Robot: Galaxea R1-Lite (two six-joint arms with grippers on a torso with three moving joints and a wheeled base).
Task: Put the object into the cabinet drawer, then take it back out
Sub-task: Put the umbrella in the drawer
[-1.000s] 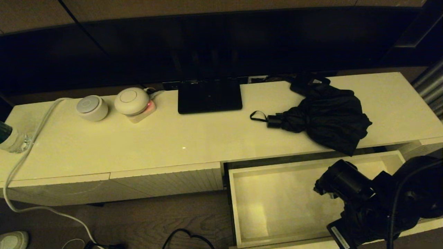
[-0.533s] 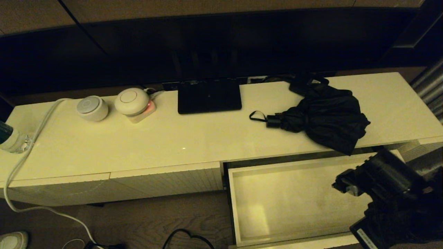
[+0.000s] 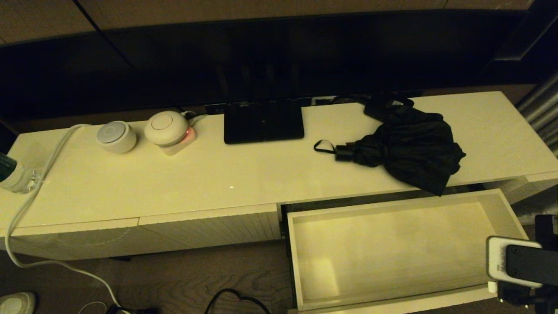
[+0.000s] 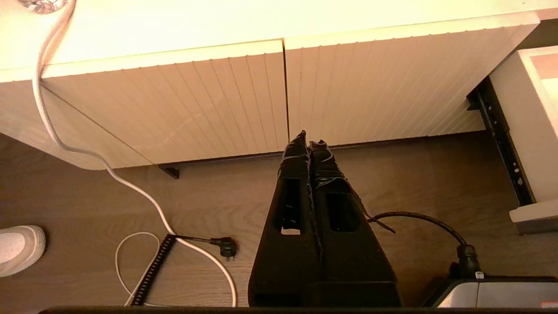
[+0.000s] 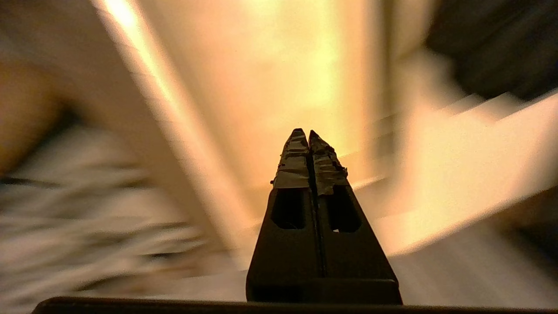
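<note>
The black folding umbrella (image 3: 409,150) lies on the cabinet top at the right, its handle and strap loop pointing left and its fabric hanging over the front edge. Below it the cabinet drawer (image 3: 301,261) stands pulled out, its pale interior holding nothing. Only part of my right arm (image 3: 523,261) shows in the head view, at the lower right corner beside the drawer's front corner. My right gripper (image 5: 304,133) is shut with nothing in it, before blurred pale surfaces. My left gripper (image 4: 308,138) is shut and hangs low over the floor before the closed ribbed fronts.
On the cabinet top stand a flat black stand base (image 3: 263,121), two round white devices (image 3: 165,126) and a bottle (image 3: 13,174) at the far left. A white cable (image 3: 30,196) trails down to the floor. A dark screen runs behind.
My right arm has pulled back from over the drawer's right part to the lower right corner, leaving the whole drawer interior in sight. The umbrella and drawer have not moved.
</note>
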